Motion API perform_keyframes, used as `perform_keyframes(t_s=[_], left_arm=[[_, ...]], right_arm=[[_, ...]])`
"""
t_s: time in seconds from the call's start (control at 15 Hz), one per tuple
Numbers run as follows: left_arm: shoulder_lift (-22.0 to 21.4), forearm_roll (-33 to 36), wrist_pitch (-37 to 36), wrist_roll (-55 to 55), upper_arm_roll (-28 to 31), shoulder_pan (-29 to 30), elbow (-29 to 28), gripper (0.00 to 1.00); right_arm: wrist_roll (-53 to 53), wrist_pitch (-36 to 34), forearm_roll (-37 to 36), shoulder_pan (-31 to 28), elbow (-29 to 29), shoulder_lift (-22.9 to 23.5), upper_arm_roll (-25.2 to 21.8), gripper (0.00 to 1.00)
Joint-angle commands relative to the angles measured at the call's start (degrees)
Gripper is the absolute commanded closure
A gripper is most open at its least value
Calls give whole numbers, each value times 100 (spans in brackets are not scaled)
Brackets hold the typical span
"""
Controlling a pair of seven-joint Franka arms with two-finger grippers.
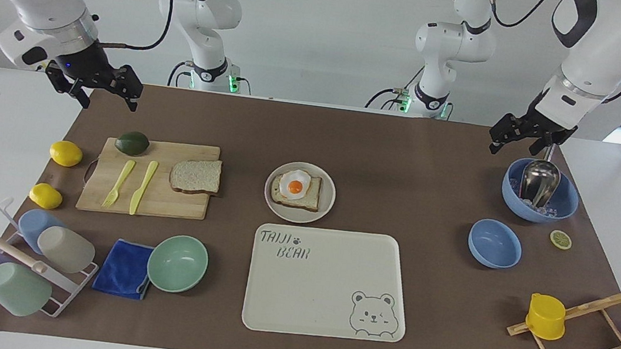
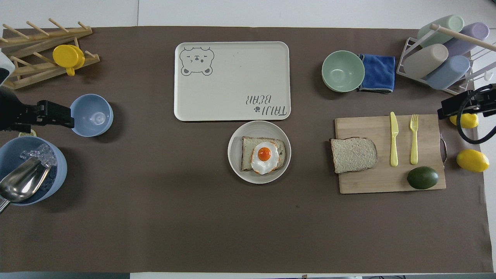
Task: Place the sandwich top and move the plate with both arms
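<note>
My right gripper (image 1: pixel 97 90): up over the mat's edge by the cutting board, jaws wide apart, holding nothing.
Bread slice (image 1: pixel 196 176): flat on the cutting board (image 1: pixel 164 204), beside the yellow knife (image 1: pixel 143 186).
Plate (image 1: pixel 326 200): mid-table, bearing egg-topped bread (image 1: pixel 297 189), just nearer me than the bear tray (image 1: pixel 327 283).
My left gripper (image 1: pixel 522 138): over the scoop bowl's (image 1: pixel 564 208) rim, jaws wide, nothing held.

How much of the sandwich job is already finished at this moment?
Nothing looks done yet. The sandwich top lies on the cutting board, apart from the plate, where the egg slice sits uncovered. Nothing is in hand: the right claw and the left claw wait open and raised at the table's ends. Left: cover the egg, then move the plate.
</note>
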Motion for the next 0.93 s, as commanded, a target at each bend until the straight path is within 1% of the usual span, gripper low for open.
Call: perform_keyframes(t_s=[0.0, 0.4, 0.6, 0.67, 0.73, 0.87], left_arm=[[-68, 48, -6, 62, -14, 35, -18, 0], [-68, 48, 20, 62, -14, 44, -18, 0], [-68, 48, 29, 62, -14, 35, -18, 0], [-68, 48, 29, 62, -14, 35, -18, 0], [-68, 48, 29, 62, -14, 35, -18, 0], [-68, 48, 38, 62, -14, 35, -18, 0]], right_arm=[[-61, 51, -82, -34, -13, -54, 43, 0], [-61, 33, -73, -8, -30, -89, 52, 0], [-35, 50, -108, 54, -223, -185, 52, 0], [-35, 103, -238, 71, -354, -238, 52, 0], [-61, 338, -544, 132, -538, -317, 61, 0], [9, 988, -906, 623, -1353, -624, 52, 0]])
